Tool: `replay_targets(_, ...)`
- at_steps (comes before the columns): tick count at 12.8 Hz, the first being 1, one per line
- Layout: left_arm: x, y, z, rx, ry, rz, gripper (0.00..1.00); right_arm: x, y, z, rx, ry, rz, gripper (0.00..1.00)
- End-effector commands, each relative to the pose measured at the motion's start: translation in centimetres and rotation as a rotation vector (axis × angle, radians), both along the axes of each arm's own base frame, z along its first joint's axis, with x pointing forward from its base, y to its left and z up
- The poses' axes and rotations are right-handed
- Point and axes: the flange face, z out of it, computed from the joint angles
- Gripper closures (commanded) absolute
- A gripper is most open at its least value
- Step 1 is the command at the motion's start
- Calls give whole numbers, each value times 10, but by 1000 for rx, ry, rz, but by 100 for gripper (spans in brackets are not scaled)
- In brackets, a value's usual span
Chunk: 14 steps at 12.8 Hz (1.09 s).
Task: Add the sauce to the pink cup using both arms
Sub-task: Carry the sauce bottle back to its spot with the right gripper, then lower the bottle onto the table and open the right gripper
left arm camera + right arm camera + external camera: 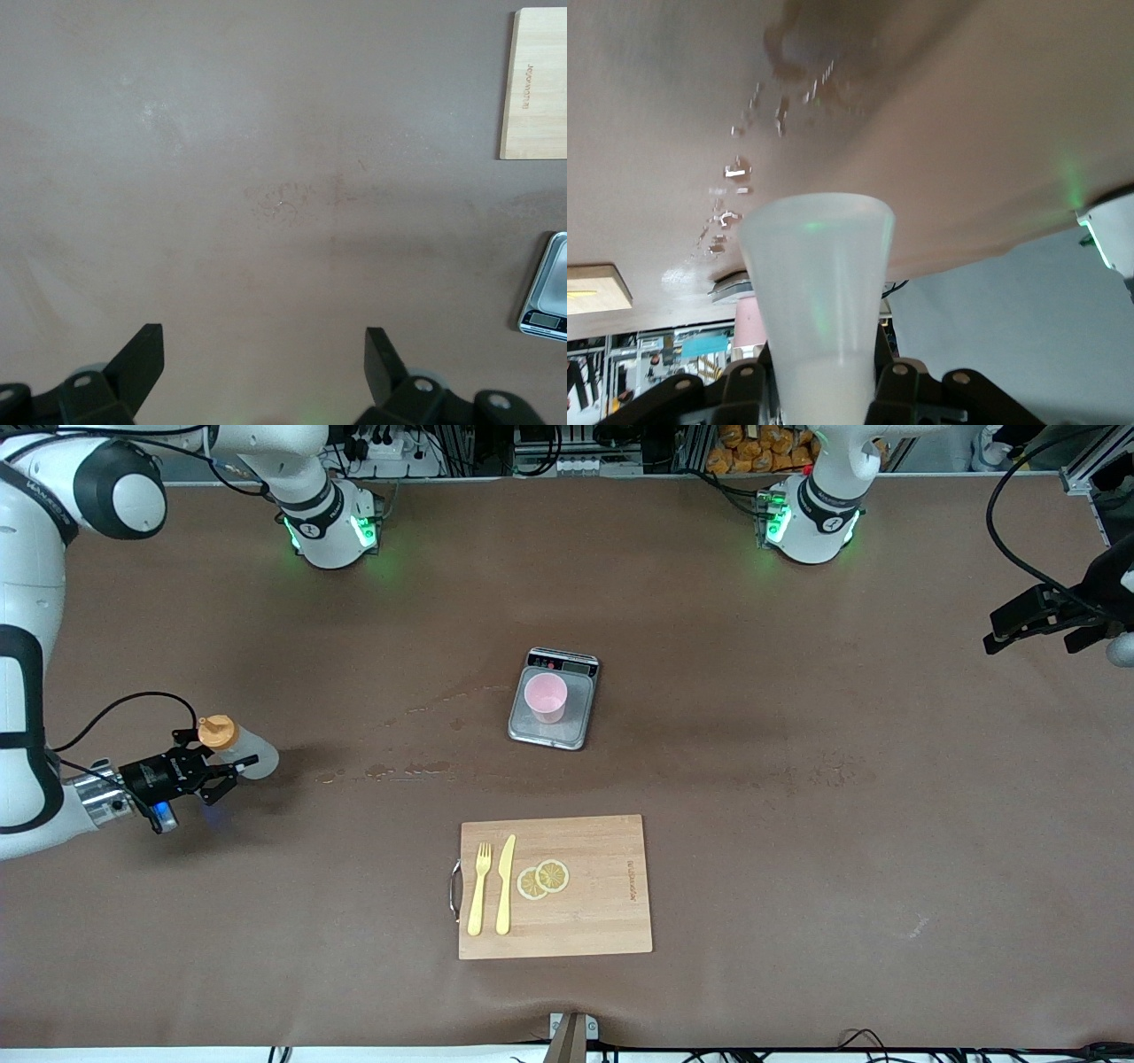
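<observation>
A brown matte table covering point(797, 850) fills the scene, marked with glossy wet streaks point(416, 766) and faint scuffs point(283, 202). A pale border strip point(133, 1054) runs along the table edge nearest the front camera, where a small bracket point(571, 1035) sits. Along the edge by the bases stand aluminium frame rails point(1085, 465), a white power strip point(385, 447) with dark cables, and stacked orange packets point(762, 447). Lighting is even and diffuse, with soft shadows.

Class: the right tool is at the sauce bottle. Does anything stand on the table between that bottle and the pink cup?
Nothing visible: only bare, stained table lies between the sauce bottle and the pink cup on the scale.
</observation>
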Motion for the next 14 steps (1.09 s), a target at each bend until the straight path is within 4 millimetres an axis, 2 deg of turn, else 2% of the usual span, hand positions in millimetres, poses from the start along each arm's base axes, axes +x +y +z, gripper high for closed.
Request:
replay_targets(1,-6,0,7,23,-1,-11,0,-3,-4,-23,70,-42,-16,67)
replay_targets(3,-6,0,7,23,2,-13,0,-8,-19,-37,78,-53,-43,67)
replay_targets(5,-6,-1,7,23,1,-13,0,-7,-18,-37,70,-57,-43,66)
replay_targets(7,-6,-8,6,23,4,-19,0,-8,-21,-46,67,-60,-53,61)
replay_targets(8,-6,-10,7,23,2,-20,0,-9,-20,-48,68,-57,-53,52)
replay_targets(9,-6,-10,6,23,4,-20,0,-9,-20,-48,66,-58,-51,33)
replay_targets(10,-6,-10,7,23,2,-20,0,-8,-20,-49,65,-58,-52,29)
replay_targets(11,-6,-11,7,23,2,-22,0,-8,-19,-50,64,-56,-52,17)
replay_targets(12,-6,-10,7,23,2,-20,0,-7,-17,-49,56,-48,-54,0)
replay_targets(14,-6,-10,7,23,2,-22,0,-3,-17,-41,38,-46,-53,0)
